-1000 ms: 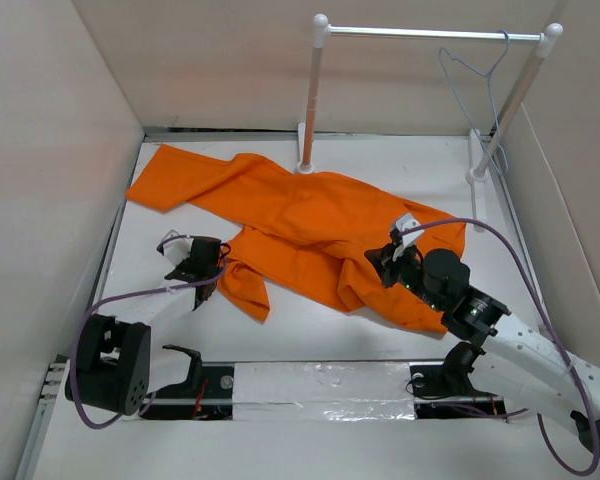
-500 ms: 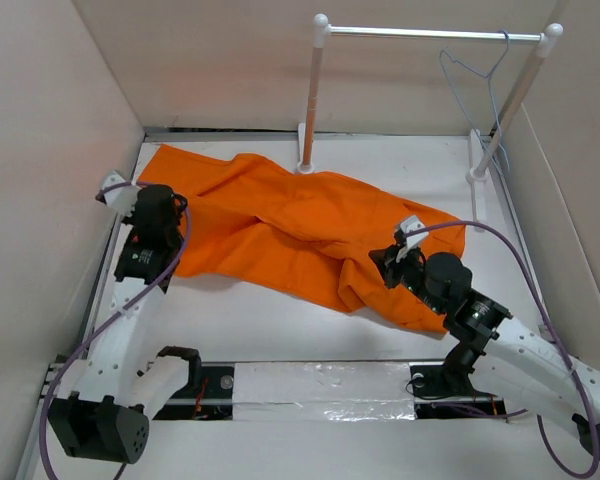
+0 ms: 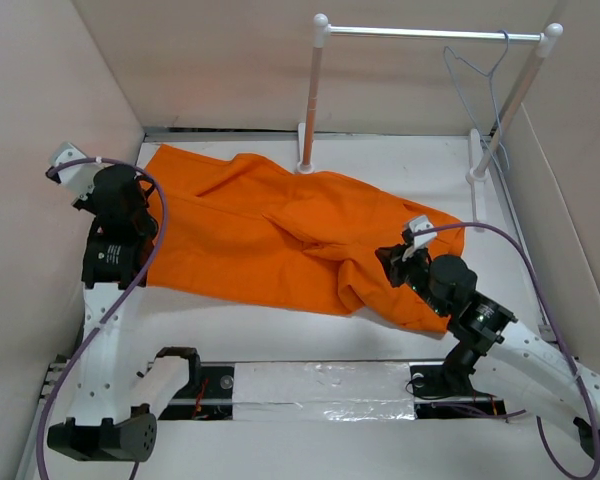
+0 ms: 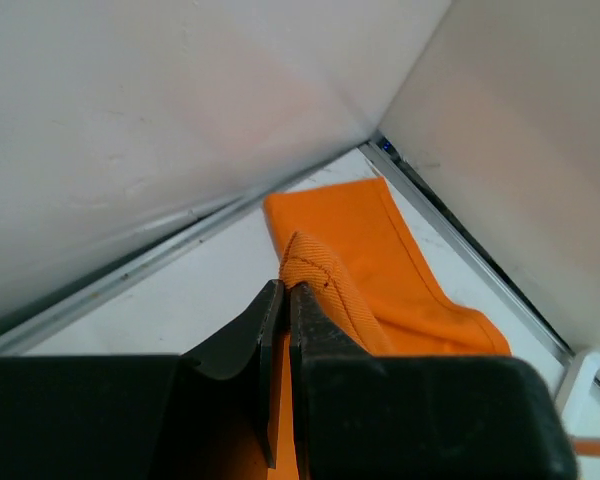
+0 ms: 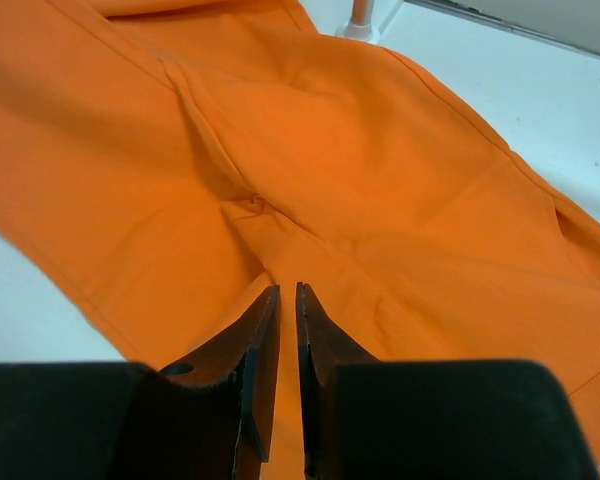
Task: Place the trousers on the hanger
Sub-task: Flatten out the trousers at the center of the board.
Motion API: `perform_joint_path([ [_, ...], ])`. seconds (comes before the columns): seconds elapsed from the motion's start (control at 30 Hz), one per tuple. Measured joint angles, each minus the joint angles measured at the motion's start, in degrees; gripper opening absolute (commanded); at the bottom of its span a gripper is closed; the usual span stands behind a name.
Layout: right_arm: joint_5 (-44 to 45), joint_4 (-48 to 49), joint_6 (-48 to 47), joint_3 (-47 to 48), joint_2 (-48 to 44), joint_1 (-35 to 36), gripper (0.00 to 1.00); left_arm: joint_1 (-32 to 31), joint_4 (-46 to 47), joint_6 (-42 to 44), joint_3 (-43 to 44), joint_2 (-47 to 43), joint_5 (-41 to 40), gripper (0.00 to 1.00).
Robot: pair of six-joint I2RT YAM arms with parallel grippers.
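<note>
At far left, pinches a folded hem of the trousers in the left claw, raised just beside the side wall. Leaves the rest of the orange cloth spread across the bench, from back left to front right. Risks losing that hem under a hard pull, since only a small bite sits between the 2 fingers. Further right, hovers the right claw low over the crumpled crotch, fingers parted by 1 thin slit; no cloth is nipped. Risks lifting a lopsided bundle with only 1 sure grip. At far right, shows the hanger hooked on the rail, well apart from the cloth; could knock it off with a careless swing.
</note>
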Motion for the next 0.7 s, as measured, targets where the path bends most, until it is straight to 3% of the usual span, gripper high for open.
perform_joint_path([
  [0.17, 1.4, -1.2, 0.5, 0.0, 0.8, 0.0, 0.28, 0.0, 1.4, 3.3, -1.0, 0.1, -3.3, 0.0],
  [0.3, 2.7, -2.6, 1.2, 0.0, 0.4, 0.0, 0.34, 0.0, 1.6, 2.8, -1.2, 6.6, -5.7, 0.05],
  [0.4, 4.4, -3.6, 1.8, 0.0, -1.1, 0.0, 0.39, 1.3, 3.3, 1.9, -3.0, 13.1, -6.4, 0.25],
  [0.43, 4.9, -3.8, 1.7, 0.0, -1.6, 0.0, 0.43, 2.6, 3.7, 1.6, -4.1, 15.2, -5.8, 0.42],
  [0.47, 5.6, -3.9, 2.0, 0.0, -2.3, 0.0, 0.45, 4.6, 3.8, 1.7, -5.3, 17.1, -5.0, 0.46],
  [0.6, 7.6, -3.9, 2.6, 0.0, -3.2, 0.0, 0.51, 11.7, 3.9, 0.3, -8.2, 21.1, -1.2, 0.48],
  [0.7, 8.8, -3.8, 2.9, 0.0, -2.0, -0.4, 0.51, 9.9, 5.3, -0.5, -9.4, 19.6, 2.1, 0.48],
])
